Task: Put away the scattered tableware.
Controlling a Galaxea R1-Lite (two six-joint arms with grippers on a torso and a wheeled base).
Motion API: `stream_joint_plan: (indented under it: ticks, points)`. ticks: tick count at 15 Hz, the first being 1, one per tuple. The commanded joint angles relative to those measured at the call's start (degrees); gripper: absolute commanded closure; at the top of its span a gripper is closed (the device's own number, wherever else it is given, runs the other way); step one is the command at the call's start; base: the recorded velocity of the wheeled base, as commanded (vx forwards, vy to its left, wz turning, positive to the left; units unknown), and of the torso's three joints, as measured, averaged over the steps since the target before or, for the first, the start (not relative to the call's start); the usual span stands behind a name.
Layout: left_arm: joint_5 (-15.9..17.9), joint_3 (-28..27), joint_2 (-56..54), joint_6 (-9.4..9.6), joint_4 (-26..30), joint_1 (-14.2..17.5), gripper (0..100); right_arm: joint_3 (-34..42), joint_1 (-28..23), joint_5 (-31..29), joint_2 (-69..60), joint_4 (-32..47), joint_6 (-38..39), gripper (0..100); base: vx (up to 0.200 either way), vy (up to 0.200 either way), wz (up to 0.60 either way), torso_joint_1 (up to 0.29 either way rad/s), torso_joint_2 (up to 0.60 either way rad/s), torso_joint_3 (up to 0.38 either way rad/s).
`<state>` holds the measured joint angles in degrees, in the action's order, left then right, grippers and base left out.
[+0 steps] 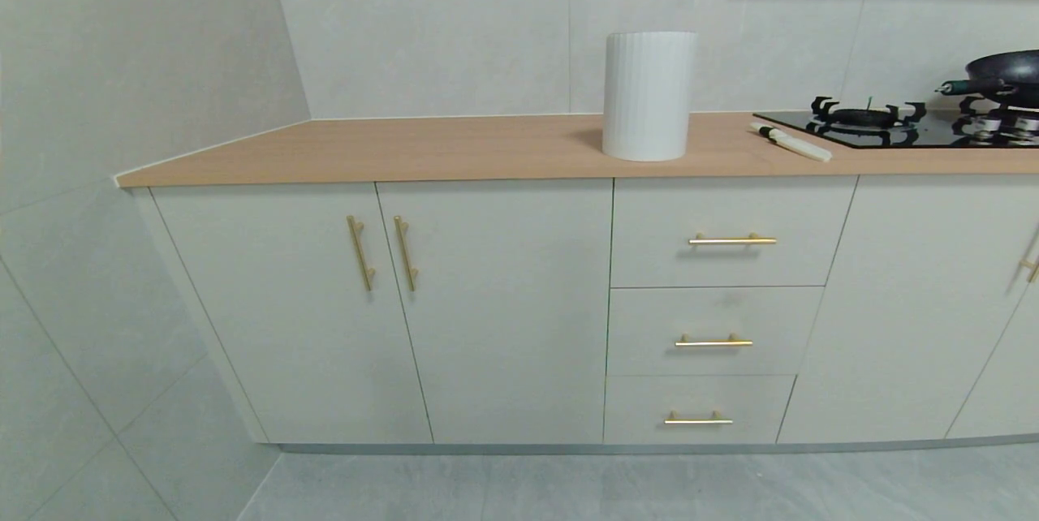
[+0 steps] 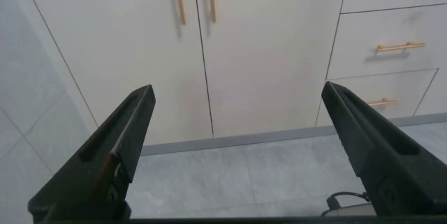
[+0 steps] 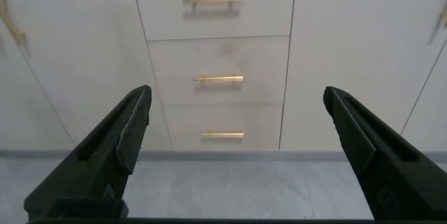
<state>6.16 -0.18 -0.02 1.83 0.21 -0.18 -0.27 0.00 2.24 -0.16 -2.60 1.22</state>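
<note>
Wooden worktop (image 1: 406,149): holder (image 1: 649,95) upright, utensil (image 1: 790,141) loose to its right, probably awaiting stowing. Left tool (image 2: 236,95) and right tool (image 3: 236,91) wide, empty, low facing cabinets (image 1: 487,302).

One canister (image 1: 649,95), one utensil (image 1: 790,141)

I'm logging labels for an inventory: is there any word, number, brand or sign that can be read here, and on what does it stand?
None: no text can be read in any view.
The white ribbed holder, the pale utensil beside it, the drawer fronts and the hob show no lettering.
</note>
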Motion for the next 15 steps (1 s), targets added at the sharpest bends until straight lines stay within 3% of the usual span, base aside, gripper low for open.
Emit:
stream_joint_plan:
  ticks: [1, 10, 15]
  points:
    - [0.0, 0.01, 0.02, 0.02, 0.06, 0.01, 0, 0.27, 0.0, 0.22, 0.16, 0.75, -1.13, 0, 0.0, 0.0, 0.0, 0.0, 0.0, 0.0]
    - [0.0, 0.01, 0.02, 0.11, -0.03, 0.01, 0, 0.27, 0.09, 0.22, 0.16, 2.6, -1.66, 0, 0.0, 0.0, 0.0, 0.0, 0.0, 0.0]
    - [0.0, 0.01, 0.02, 0.02, -0.03, 0.01, 0, 0.27, 0.09, 0.22, 0.16, 2.6, -1.66, 0, 0.2, 0.0, 0.0, 0.003, 0.0, 0.002]
